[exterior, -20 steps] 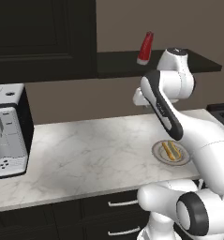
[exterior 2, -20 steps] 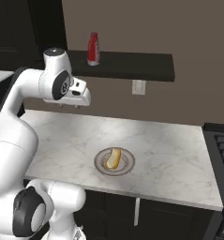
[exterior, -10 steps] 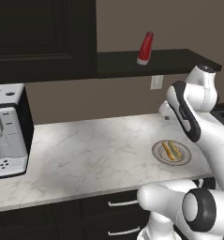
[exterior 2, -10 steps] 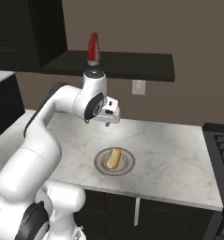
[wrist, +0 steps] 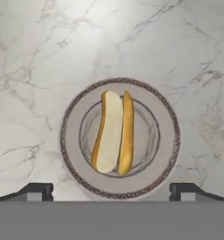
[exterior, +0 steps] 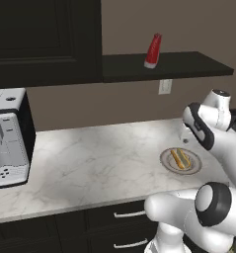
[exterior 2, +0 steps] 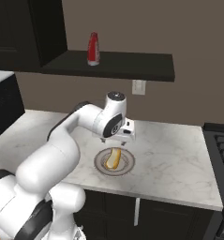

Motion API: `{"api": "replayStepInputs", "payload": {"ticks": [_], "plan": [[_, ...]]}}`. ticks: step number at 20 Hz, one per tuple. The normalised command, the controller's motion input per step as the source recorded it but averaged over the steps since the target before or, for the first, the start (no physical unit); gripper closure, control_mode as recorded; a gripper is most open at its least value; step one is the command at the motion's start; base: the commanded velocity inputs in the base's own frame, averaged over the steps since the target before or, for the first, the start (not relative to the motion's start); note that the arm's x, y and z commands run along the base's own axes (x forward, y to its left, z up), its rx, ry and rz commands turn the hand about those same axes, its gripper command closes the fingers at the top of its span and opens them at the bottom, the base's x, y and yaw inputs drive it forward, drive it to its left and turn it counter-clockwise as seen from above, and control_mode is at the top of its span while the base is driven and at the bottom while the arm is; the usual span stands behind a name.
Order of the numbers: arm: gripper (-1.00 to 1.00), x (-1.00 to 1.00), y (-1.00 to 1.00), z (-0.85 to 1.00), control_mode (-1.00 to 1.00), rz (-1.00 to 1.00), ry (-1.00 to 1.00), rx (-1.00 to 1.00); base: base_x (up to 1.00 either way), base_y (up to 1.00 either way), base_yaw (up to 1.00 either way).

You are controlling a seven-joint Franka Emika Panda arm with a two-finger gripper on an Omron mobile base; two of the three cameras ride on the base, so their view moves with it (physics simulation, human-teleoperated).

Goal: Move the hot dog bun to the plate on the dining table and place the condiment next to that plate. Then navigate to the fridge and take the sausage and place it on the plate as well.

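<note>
The hot dog bun (wrist: 113, 132) lies split side up on a beige-grey plate with a dark patterned rim (wrist: 71, 140), on the marble wall counter (exterior: 90, 163). My gripper (exterior 2: 118, 140) hangs open straight above the bun (exterior 2: 113, 158), a short way off it, with its fingertips (wrist: 36, 190) spread narrower than the plate. The condiment (exterior: 153, 50), a red squeeze bottle, stands upright on the dark wall shelf (exterior 2: 132, 65) above the counter. The task's plate, the dining table, the fridge and the sausage are out of view.
A white coffee machine (exterior: 8, 138) stands at the counter's left end. A black stove (exterior 2: 223, 150) borders the counter on the right. Dark cabinets (exterior: 45, 39) hang at upper left, and a wall outlet (exterior: 164, 86) sits under the shelf.
The arm has swung right and down from near the shelf until the hand hangs over the bun. The jaws have spread from partly open to wide.
</note>
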Motion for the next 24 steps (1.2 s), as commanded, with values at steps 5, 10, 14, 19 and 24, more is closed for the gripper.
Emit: {"api": "replayStepInputs", "payload": {"ticks": [5, 10, 14, 19, 24], "plan": [[-1.0, 0.22, 0.0, -0.55, -1.0, 0.0, 0.13, 0.02, 0.0, 0.0, 0.0], [-1.0, 0.17, 0.03, -0.5, -1.0, 0.0, 0.09, 0.01, 0.0, 0.0, 0.0], [-1.0, 0.26, 0.06, -0.48, -1.0, 0.0, 0.04, 0.0, 0.0, 0.0, 0.0], [-1.0, 0.2, 0.01, -0.43, -1.0, 0.0, 0.01, 0.0, 0.0, 0.0, 0.0], [-1.0, 0.08, 0.04, -0.39, -1.0, 0.0, 0.0, 0.0, 0.0, 0.0, 0.0]]}}
